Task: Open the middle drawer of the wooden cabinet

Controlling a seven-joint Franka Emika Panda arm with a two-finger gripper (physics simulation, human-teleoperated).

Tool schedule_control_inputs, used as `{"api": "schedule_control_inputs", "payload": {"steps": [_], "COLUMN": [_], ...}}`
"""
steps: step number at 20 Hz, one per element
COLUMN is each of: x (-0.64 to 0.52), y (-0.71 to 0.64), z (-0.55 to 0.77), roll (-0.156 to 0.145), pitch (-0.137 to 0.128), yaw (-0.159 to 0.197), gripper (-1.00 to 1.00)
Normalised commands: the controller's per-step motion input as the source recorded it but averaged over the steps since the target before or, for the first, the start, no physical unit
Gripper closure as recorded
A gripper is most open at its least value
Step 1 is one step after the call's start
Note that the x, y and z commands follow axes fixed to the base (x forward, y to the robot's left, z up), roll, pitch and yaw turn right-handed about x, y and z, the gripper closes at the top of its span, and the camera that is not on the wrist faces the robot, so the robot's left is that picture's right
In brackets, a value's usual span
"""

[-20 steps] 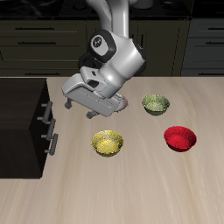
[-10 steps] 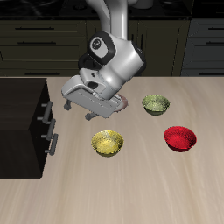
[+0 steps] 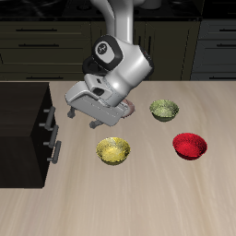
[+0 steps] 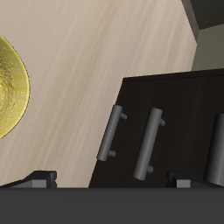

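Pale wood table [image 3: 166, 198] was seen from the front, with dark kitchen cupboards [image 3: 55, 41] behind it. At about 9 o'clock on the table stood the wooden cabinet [image 3: 20, 129], big and almost black. Three short grey handles stuck out of its front. The middle one belonged to the middle drawer [image 3: 44, 155], which was seen shut, flush with the cabinet front. The drawer above it [image 3: 39, 123] was shut too. The gripper [image 3: 83, 117] was held in the air just beside the cabinet, near the upper handle but not touching it. Its fingers were mostly hidden under the grey hand, but it could be told that they were spread. A yellow bowl [image 3: 113, 150] was seen at about 6 o'clock from the hand. A green bowl [image 3: 164, 110] sat at 3 o'clock, and a red bowl [image 3: 190, 145] at about 4 o'clock.

From the wrist camera, the cabinet [image 4: 175, 96] front was seen close, with grey bar handles side by side. Which handle was the middle drawer's could not be told for sure. The yellow bowl [image 4: 10, 87] was cut off by the picture's edge. Two dark finger tips [image 4: 39, 178] were seen well apart, with nothing between them.
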Motion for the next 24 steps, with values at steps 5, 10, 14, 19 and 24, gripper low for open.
{"api": "schedule_control_inputs", "payload": {"steps": [5,10,14,19,24], "x": [0.03,-0.01,-0.02,-0.07,-0.08], "y": [0.0,0.01,-0.01,-0.27,-0.16], "z": [-0.25,-0.11,-0.04,-0.09,0.01], "roll": [0.001,-0.002,-0.014,-0.099,-0.044], "pitch": [0.027,-0.001,-0.002,-0.013,-0.029], "yaw": [0.005,0.016,0.004,0.034,0.016], "gripper": [-1.0,-1.0,-1.0,-1.0,-1.0]}}
